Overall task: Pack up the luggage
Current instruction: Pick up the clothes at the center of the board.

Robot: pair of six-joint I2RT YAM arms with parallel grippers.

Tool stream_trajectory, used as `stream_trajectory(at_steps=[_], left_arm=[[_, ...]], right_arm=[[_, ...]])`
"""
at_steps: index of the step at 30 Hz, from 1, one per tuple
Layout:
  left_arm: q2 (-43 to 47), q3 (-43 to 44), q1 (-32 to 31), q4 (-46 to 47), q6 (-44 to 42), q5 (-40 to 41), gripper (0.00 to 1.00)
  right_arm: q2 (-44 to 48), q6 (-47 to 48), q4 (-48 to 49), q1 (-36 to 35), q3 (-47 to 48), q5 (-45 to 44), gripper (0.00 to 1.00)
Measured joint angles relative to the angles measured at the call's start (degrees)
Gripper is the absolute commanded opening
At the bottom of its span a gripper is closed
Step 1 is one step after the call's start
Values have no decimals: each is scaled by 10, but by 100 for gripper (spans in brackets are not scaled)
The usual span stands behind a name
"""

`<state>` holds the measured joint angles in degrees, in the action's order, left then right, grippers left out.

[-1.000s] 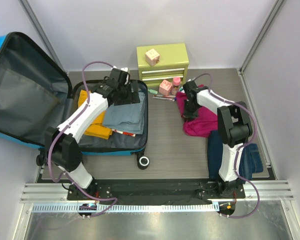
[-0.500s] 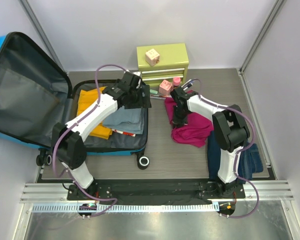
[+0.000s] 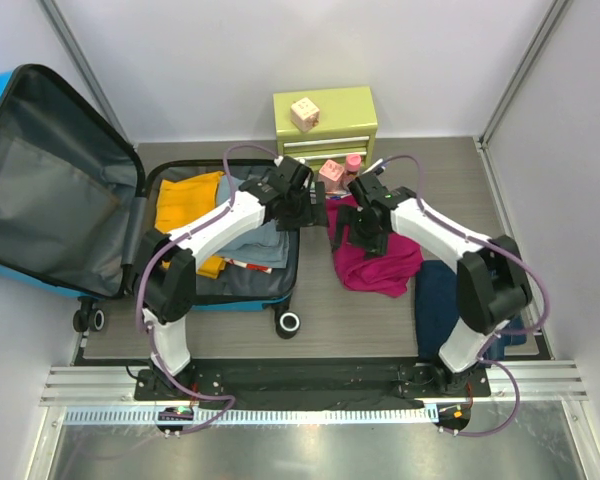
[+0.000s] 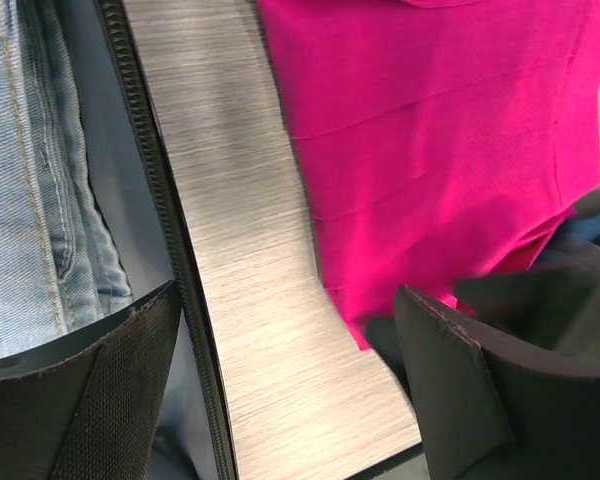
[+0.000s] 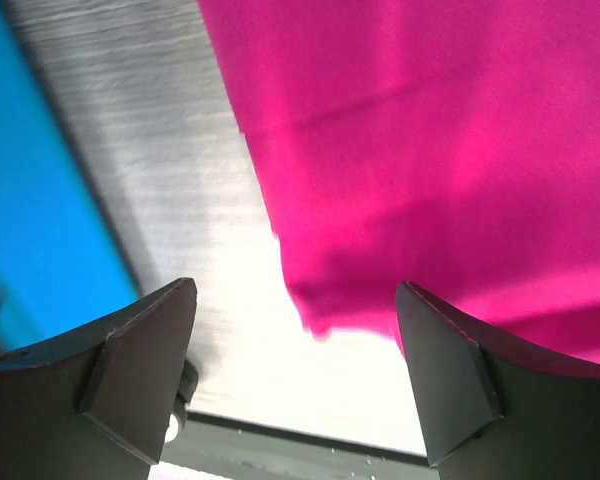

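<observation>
Blue hard-shell luggage open; left gripper, right gripper jaws wide, empty, above magenta cloth garment at its 9 o'clock; likely pinch next.

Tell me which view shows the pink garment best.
Top external: most of the pink garment shows, crumpled on the table right of the suitcase. Both wrist views show only a close stretch of its fabric and one edge, with bare table beside it.
</observation>
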<state>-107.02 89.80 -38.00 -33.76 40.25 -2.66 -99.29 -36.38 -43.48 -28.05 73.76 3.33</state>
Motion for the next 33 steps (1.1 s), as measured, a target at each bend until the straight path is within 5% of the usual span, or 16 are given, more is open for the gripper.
stream_trajectory(at_steps=[7, 13, 33], left_arm=[[-20, 15, -5, 0, 18, 10, 85], [-44, 50, -27, -4, 17, 30, 85], [-46, 72, -49, -13, 8, 67, 88]], right_arm=[[108, 11, -7, 62, -60, -10, 87], [92, 47, -7, 146, -79, -26, 86], [36, 67, 34, 150, -100, -24, 85]])
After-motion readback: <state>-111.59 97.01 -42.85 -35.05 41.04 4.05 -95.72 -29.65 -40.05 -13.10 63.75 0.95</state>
